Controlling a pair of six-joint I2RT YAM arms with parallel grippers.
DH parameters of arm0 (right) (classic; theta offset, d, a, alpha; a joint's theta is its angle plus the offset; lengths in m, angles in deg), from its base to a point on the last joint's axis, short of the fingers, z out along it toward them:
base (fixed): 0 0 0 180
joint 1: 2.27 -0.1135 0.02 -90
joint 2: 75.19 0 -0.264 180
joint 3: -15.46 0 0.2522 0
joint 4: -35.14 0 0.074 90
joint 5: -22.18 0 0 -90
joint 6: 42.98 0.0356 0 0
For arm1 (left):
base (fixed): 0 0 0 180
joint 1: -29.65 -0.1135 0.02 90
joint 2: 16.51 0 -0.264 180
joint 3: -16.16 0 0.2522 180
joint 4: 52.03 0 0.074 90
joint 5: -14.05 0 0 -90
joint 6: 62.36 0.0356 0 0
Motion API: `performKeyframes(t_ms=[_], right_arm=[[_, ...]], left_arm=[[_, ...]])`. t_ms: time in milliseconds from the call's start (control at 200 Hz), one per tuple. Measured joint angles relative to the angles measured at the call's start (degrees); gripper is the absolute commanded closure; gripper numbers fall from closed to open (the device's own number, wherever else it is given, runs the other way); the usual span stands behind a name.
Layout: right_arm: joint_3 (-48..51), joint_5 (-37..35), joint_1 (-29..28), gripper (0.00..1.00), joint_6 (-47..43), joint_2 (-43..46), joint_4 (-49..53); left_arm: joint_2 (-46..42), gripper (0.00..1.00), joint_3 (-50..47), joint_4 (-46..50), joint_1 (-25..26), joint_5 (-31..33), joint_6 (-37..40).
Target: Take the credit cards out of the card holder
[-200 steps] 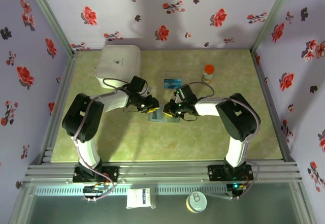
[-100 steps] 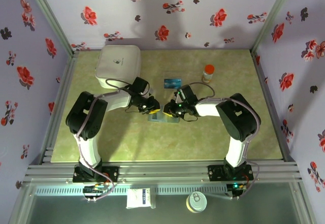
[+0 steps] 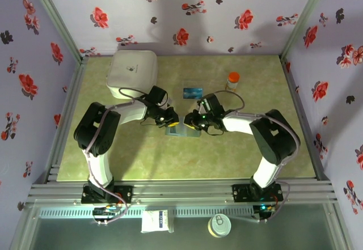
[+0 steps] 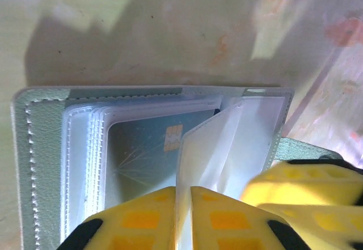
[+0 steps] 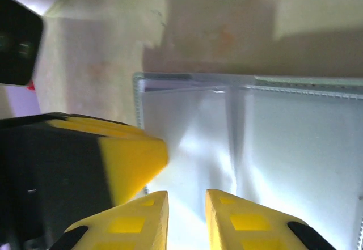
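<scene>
Grey-blue folding card holder (image 3: 182, 131) is lying open and flat on the pale green table (image 3: 142, 159), its stitched panels facing up and a stack of clear plastic sleeves (image 4: 85, 153) lying inside it. I am pinching one clear sleeve leaf (image 4: 207, 148) with my left gripper (image 4: 181, 193). The yellow fingers (image 4: 142, 221) are pressing together on the leaf's near edge, so it is standing up from the holder. Beside that leaf, tucked in another sleeve of the holder, a blue-teal plastic card with a gold chip (image 4: 142, 148) is showing through the plastic. My right gripper (image 5: 186, 198) is reaching over the holder from the opposite side, just beside the left one. Its fingers are sitting close together with a slim gap over a bright clear sleeve, and I cannot tell whether they are clamping anything. Beyond the holder, apart from it, a second small blue-teal rectangular card (image 3: 193, 92) is lying flat on the table. Farther beyond the holder and to its right, a small bottle with an orange cap (image 3: 232, 81) is standing upright. Beyond the holder to its left, a big white rounded box (image 3: 132, 70) is sitting well apart.
</scene>
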Motion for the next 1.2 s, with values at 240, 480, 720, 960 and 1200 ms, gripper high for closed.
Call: performKeyframes(t_ms=[240, 480, 720, 960, 1200], right_arm=[[1.09, -1.55, 2.32, 0.75, -1.11, 5.46, 2.64], [3.04, -2.45, 4.15, 0.74, -2.34, 8.28, 5.18], [4.5, -2.82, 5.18, 0.74, -3.17, 11.04, 6.97], [4.92, -3.65, 5.62, 0.74, -4.28, 13.38, 8.92], [4.92, -3.65, 5.64, 0.74, -4.33, 13.44, 8.96]], left_arm=[[-0.04, 0.83, 2.89, 2.01, 1.42, 0.0, 0.02], [0.09, 0.83, 7.43, 4.61, 3.76, 0.04, 0.42], [3.87, 0.82, 12.41, 5.6, 6.1, 0.02, 0.48], [6.4, 0.81, 13.42, 6.29, 6.95, 0.0, 0.61], [6.23, 0.81, 13.53, 6.54, 5.95, 0.07, 1.73]])
